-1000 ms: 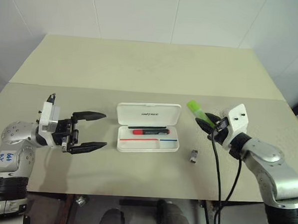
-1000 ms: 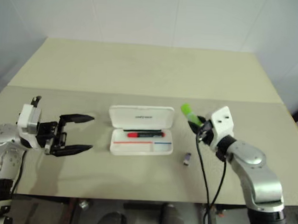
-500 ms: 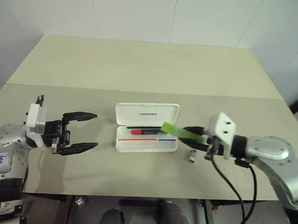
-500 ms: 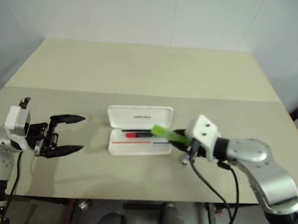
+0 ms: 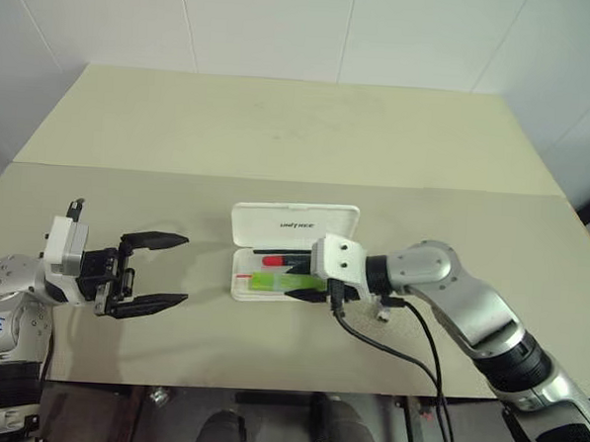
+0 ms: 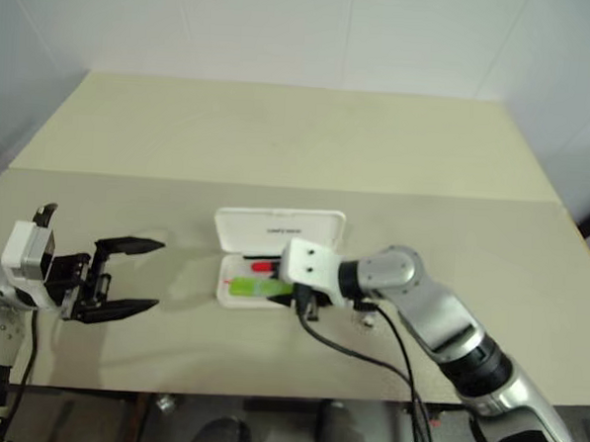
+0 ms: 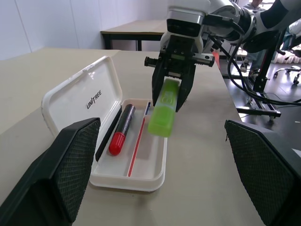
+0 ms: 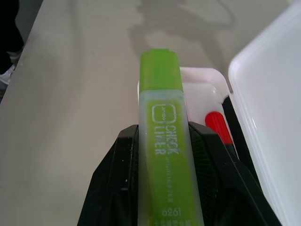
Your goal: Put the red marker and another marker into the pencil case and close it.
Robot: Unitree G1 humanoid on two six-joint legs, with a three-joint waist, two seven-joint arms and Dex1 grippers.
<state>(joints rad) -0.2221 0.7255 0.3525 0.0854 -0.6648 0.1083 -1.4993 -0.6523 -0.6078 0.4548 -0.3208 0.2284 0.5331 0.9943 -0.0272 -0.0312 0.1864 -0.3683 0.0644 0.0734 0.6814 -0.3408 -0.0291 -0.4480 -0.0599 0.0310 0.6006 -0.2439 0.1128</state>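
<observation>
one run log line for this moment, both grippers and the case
right gripper: shut on green highlighter, above open pencil case | red marker: in case | left gripper: open, empty, apart | lid: open

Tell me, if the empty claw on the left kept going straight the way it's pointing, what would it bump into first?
Probably the open white pencil case, with the red marker inside. The left gripper points level across the bare table toward it, jaws open. Depth is hard to judge, so it might meet the green highlighter in the right gripper above the case instead.
</observation>
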